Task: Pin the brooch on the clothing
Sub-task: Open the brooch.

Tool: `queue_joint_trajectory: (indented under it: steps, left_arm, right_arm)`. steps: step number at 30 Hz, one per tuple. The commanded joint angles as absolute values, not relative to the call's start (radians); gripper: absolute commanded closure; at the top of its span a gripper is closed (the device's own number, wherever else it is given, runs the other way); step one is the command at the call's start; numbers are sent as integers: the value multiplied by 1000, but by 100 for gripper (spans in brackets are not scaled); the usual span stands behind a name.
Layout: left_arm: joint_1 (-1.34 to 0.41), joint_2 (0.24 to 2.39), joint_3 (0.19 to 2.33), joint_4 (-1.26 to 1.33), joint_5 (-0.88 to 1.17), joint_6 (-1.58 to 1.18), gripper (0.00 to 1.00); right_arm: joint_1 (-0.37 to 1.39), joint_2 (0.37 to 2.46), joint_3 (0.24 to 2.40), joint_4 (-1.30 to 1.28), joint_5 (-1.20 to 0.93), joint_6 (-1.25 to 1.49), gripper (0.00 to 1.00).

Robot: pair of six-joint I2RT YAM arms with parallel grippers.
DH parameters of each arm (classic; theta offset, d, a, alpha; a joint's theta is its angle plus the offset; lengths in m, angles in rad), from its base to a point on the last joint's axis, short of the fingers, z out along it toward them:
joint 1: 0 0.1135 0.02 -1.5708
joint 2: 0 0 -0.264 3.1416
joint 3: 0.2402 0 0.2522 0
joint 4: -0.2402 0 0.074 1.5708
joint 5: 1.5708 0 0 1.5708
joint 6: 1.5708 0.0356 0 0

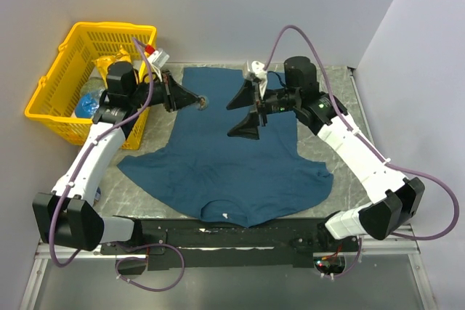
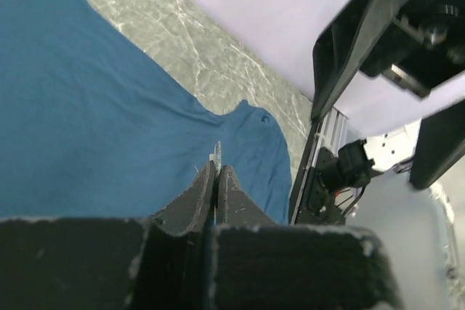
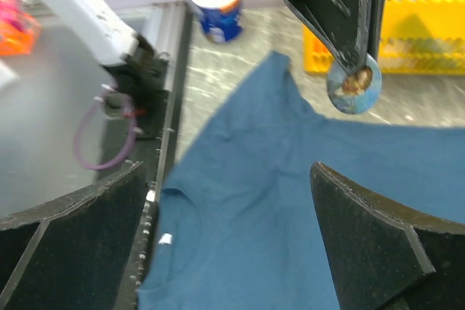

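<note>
The clothing (image 1: 232, 165), a dark teal-blue T-shirt, lies spread flat on the table with its white neck label (image 1: 227, 216) at the near edge. My left gripper (image 1: 195, 99) hovers over the shirt's far left part, shut on the brooch (image 1: 203, 102). In the right wrist view the brooch (image 3: 354, 83) is a small round disc with a bluish rim, pinched at its top edge. It shows edge-on (image 2: 217, 152) in the left wrist view, at the shut gripper (image 2: 216, 170). My right gripper (image 1: 244, 112) stands wide open above the shirt (image 3: 247, 201), facing the brooch, with nothing between its fingers (image 3: 378, 252).
A yellow basket (image 1: 73, 70) with packets inside stands at the table's far left. In the right wrist view a blue and white can (image 3: 215, 6) stands beyond the shirt. A black rail (image 1: 218, 234) runs along the near edge. Grey marbled table (image 2: 218, 56) surrounds the shirt.
</note>
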State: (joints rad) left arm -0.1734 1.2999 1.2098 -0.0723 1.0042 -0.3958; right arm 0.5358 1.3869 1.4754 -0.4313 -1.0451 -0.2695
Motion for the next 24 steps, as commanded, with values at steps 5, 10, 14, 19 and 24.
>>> queue_joint_trajectory:
  steps: [5, 10, 14, 19, 24]
  left_arm:
    - [-175, 1230, 1161, 84, 1150, -356, 99]
    - [-190, 1221, 1160, 90, 1198, -339, 99]
    - [-219, 1212, 1164, 78, 1227, -305, 99]
    - [-248, 1212, 1170, 55, 1243, -276, 99]
    - [-256, 1223, 1186, 20, 1229, -253, 99]
  right_arm:
    - [471, 1379, 1448, -207, -1244, -68, 2]
    - [469, 1442, 1483, -179, -1187, -2, 9]
    - [482, 1492, 1540, -235, -1089, 21, 26]
    - [518, 1549, 1617, -304, -980, 14, 31]
    - [532, 1562, 1632, -293, -948, 40, 40]
